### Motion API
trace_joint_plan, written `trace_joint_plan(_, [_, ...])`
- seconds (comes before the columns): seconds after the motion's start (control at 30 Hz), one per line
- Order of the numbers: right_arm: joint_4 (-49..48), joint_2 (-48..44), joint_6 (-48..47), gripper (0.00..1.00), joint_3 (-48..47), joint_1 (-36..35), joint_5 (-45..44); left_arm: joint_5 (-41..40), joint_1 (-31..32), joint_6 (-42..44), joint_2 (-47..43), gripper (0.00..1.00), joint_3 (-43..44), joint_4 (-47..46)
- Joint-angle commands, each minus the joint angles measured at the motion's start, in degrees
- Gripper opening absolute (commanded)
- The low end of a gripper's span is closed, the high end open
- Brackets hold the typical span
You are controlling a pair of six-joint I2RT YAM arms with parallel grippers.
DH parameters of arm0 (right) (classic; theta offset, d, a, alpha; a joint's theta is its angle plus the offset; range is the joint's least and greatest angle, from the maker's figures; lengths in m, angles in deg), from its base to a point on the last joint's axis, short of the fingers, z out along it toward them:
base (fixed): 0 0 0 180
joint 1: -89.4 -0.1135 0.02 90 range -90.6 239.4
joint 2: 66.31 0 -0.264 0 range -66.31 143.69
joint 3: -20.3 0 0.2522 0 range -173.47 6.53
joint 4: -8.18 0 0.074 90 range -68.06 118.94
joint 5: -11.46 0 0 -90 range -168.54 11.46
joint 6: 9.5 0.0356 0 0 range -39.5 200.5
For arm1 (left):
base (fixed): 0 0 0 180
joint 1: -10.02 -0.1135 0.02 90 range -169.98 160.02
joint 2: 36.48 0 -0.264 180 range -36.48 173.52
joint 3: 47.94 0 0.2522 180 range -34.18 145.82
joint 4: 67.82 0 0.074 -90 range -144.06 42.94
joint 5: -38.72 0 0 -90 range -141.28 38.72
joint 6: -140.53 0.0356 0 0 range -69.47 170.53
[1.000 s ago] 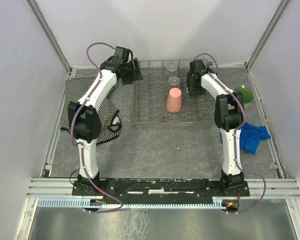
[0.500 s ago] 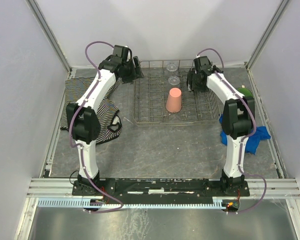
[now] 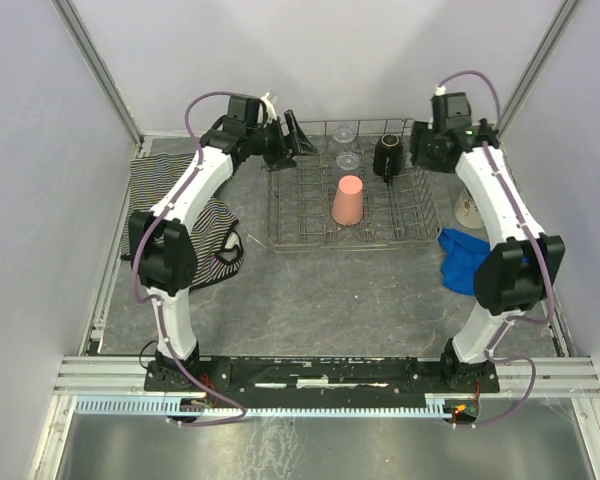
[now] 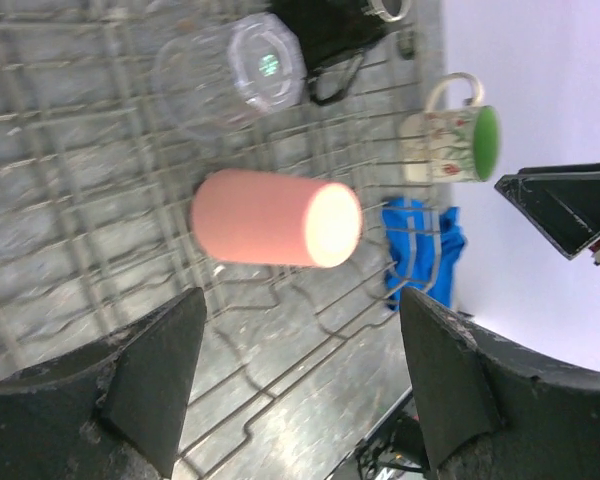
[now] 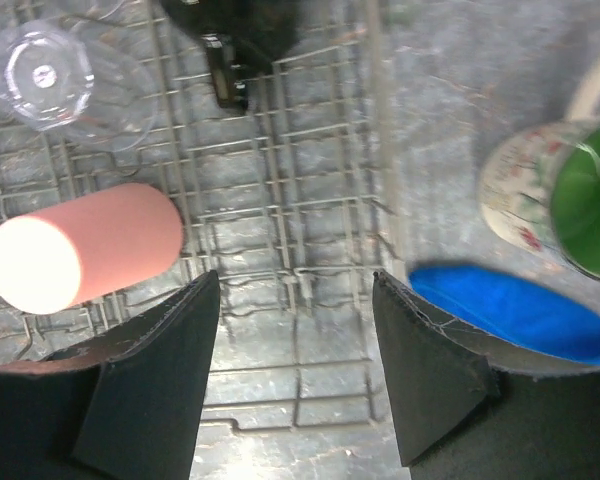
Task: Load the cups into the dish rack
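Left pincer [image 4: 302, 310]: spread wide, empty, at the grey wire dish rack's [image 3: 300, 225] far-left corner.
Right pincer [image 5: 295, 285]: spread, empty.
Salmon-pink plastic tumbler [image 4: 275, 218]: upturned in rack, between pincers.
Small clear glass [image 4: 230, 75]: in rack, beyond tumbler.
Black mug [image 3: 387, 157]: in rack, just beside right pincer.
Cream floral mug, green interior [image 5: 540, 200]: outside rack, right of right pincer.

The grey table [image 3: 320, 290] carries the rack [image 3: 300, 200] at its far middle. A striped cloth [image 3: 150, 190] lies crumpled to the left of the rack. To the right, the mug [image 5: 525, 195] stands just outside the rack, with a blue cloth [image 3: 462, 258] bunched just in front of it.
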Motion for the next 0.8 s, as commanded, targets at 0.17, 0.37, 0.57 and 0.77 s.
trace_joint_plan(0.17, [10.2, -6.8, 6.2, 0.72, -0.1, 14.3, 0.2, 12.3, 0.2, -12.3, 9.2, 0.85, 6.5, -17.1])
trace_joint_plan(0.37, [12.1, -4.0, 17.1, 0.71, 0.5, 24.3, 0.8, 11.8, 0.4, -16.5, 13.6, 0.84, 10.7, -18.9])
trace_joint_plan(0.57, [8.8, 0.1, 27.1, 0.69, -0.5, 29.1, 6.5, 10.4, 1.1, -15.1, 12.9, 0.83, 8.5, -16.4])
trace_joint_plan(0.77, [9.3, 6.1, 28.8, 0.64, -6.0, 29.7, 9.0, 9.5, 1.0, -11.2, 13.4, 0.83, 10.5, -12.8])
